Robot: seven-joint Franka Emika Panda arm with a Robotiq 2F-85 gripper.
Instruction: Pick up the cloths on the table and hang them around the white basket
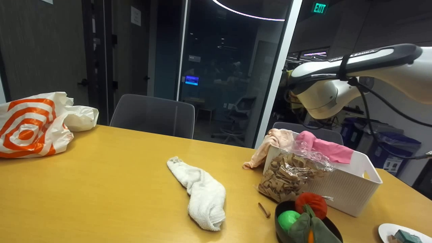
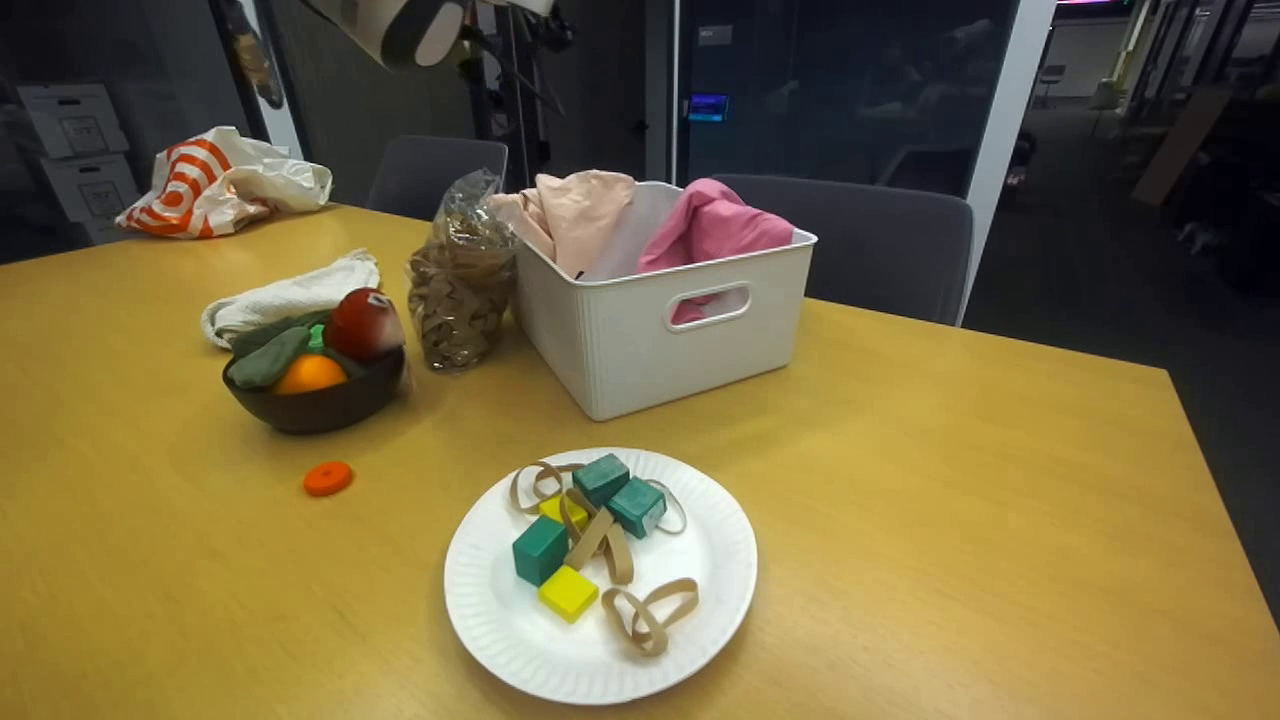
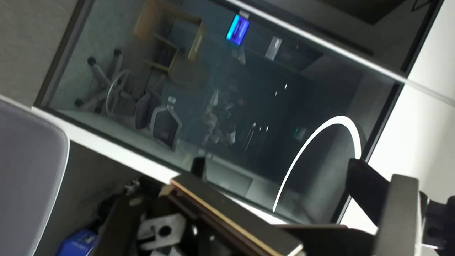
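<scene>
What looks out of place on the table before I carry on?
Two small strays. An orange disc lies loose on the table, outside the bowl and plate that hold other small things. A single brown strip lies near the clear bag of similar strips, perhaps fallen from it.

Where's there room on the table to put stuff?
The table is bare between the shopping bag and the white cloth, and, in an exterior view, right of the basket and plate. It's crowded where the clear bag sits between bowl and basket.
</scene>
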